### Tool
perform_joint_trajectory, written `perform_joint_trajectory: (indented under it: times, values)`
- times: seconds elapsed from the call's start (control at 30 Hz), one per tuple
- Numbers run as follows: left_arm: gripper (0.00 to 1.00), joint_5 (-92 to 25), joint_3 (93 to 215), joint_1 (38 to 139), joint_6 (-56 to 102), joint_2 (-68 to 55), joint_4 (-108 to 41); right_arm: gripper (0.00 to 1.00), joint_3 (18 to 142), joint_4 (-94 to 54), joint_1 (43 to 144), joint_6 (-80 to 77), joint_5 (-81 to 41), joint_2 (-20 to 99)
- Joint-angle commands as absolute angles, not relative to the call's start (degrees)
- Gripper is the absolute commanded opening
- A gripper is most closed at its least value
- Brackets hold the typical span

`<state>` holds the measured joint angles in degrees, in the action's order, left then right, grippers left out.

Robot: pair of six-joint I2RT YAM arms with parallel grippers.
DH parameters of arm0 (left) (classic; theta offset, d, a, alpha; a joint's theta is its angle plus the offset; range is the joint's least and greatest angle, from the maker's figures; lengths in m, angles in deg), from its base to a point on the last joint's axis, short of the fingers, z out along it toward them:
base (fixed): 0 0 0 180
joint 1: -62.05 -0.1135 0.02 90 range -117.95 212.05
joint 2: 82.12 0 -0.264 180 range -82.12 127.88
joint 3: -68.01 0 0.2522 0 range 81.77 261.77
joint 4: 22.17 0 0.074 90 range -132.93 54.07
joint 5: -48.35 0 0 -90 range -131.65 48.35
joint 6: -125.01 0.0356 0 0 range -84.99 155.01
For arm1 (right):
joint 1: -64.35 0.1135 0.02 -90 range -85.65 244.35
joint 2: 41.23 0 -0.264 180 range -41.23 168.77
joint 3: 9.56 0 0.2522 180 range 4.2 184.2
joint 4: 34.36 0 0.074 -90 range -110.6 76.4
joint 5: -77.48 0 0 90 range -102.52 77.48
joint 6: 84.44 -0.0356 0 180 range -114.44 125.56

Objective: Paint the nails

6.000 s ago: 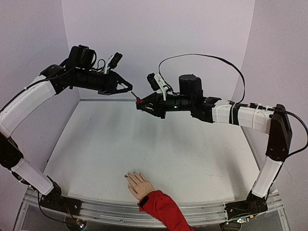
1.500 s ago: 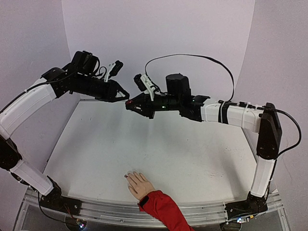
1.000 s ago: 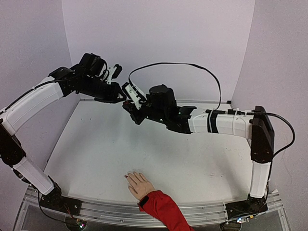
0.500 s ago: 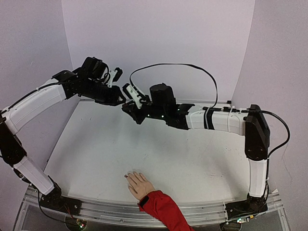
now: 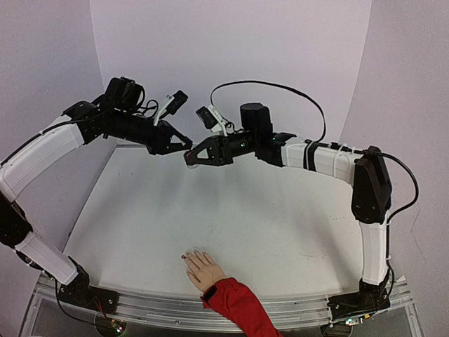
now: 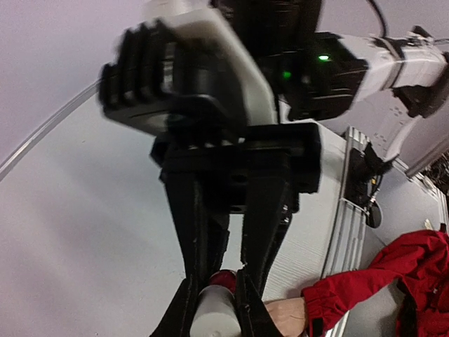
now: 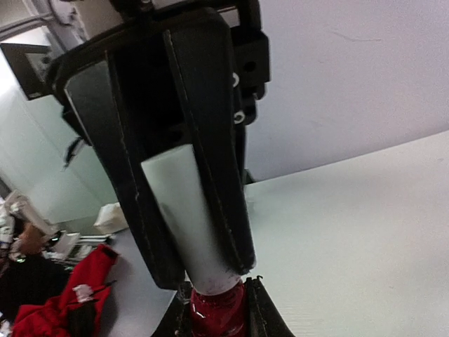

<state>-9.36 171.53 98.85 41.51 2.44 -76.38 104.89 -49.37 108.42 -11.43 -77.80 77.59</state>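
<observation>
Soft, even light; left wrist view blurred.

The table (image 5: 280, 232) is matt white, the sleeve (image 5: 235, 302) red cloth, the hand (image 5: 203, 268) smooth, the bottle (image 7: 217, 312) glossy, the cap (image 7: 186, 210) smooth plastic.

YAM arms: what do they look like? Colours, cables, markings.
Both are alike: the left arm and right arm have white link shells and black joints. The left gripper and right gripper are black, each with two long tapering fingers. A black cable loops above the right wrist, and a green light shows there.
</observation>
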Motion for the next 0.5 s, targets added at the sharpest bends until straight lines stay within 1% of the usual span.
perform_joint_trajectory:
  times: [0.0,0.2,0.37,0.47]
  values:
    - [0.0,7.3,167.7,102.8,51.0,6.3,-91.7,0.0,114.0,-81.6,109.8,-31.4,-91.5,74.5]
    - [0.0,9.5,168.3,102.8,51.2,5.2,-92.3,0.0,110.0,-81.9,109.8,-29.7,-91.5,72.0]
    - [0.0,8.6,171.1,102.6,49.0,3.7,-92.3,0.0,103.9,-80.6,109.6,-23.4,-86.5,69.0]
    - [0.06,7.6,173.3,102.4,47.3,2.3,-91.7,0.0,101.9,-73.5,109.4,-15.5,-82.3,67.9]
